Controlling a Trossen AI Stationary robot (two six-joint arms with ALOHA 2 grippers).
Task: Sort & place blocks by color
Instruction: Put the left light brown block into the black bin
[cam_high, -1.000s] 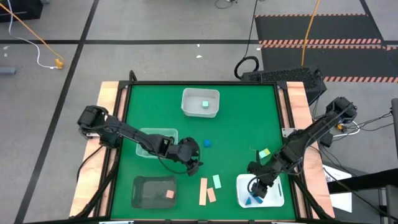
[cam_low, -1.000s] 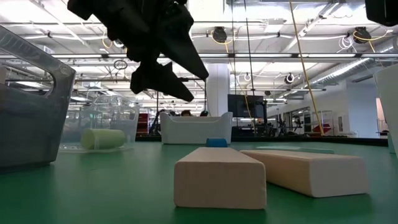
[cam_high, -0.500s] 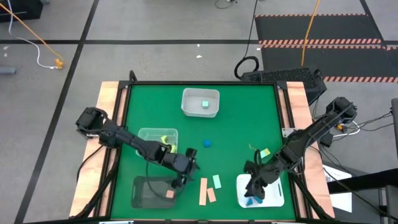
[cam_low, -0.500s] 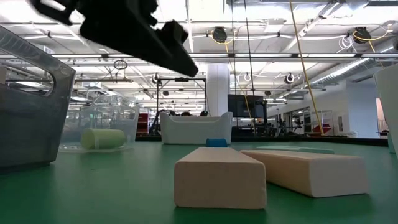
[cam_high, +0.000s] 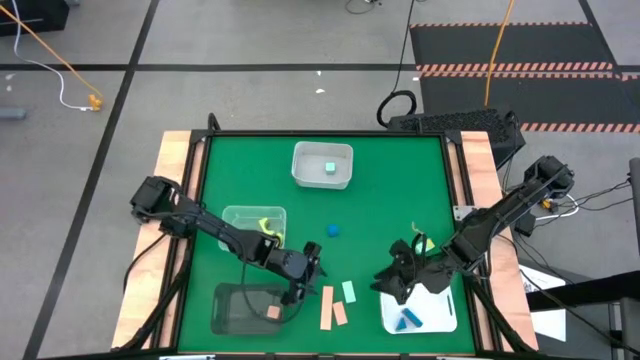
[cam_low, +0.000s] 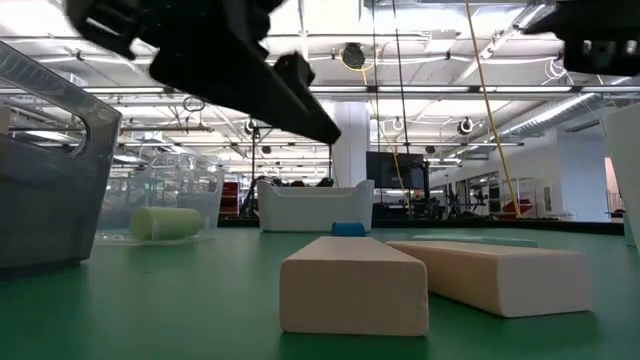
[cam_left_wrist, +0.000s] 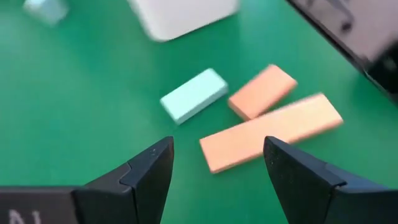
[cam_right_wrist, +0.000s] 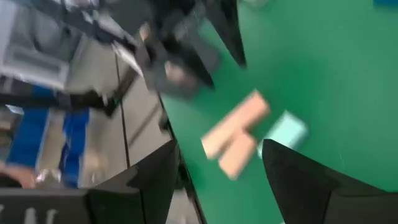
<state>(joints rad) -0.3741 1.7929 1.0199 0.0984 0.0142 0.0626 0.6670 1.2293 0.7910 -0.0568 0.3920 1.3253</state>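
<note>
Two tan-pink bars (cam_high: 327, 307) (cam_high: 340, 313) and a mint green block (cam_high: 348, 291) lie flat on the green table near its front edge. My left gripper (cam_left_wrist: 217, 162) hovers open just left of them, above the long bar (cam_left_wrist: 270, 132). My right gripper (cam_high: 392, 285) is open and empty, off the left edge of the white tray (cam_high: 440, 318). The tray holds a blue block (cam_high: 407, 318). Another blue block (cam_high: 333, 230) sits mid-table. A pink block (cam_high: 273, 312) lies in the dark tray (cam_high: 235, 308).
A white container (cam_high: 322, 165) with a mint cube stands at the far middle. A clear tray (cam_high: 252, 228) with yellow pieces stands left of centre. A yellowish block (cam_high: 425, 245) shows beside my right arm. Open green table lies between the trays.
My left gripper has moved toward the table's near edge and down, rolling about its own axis, and now hangs next to the tan-pink bars. My right gripper has tipped up from pointing down into the white tray and swung toward the table's left.
</note>
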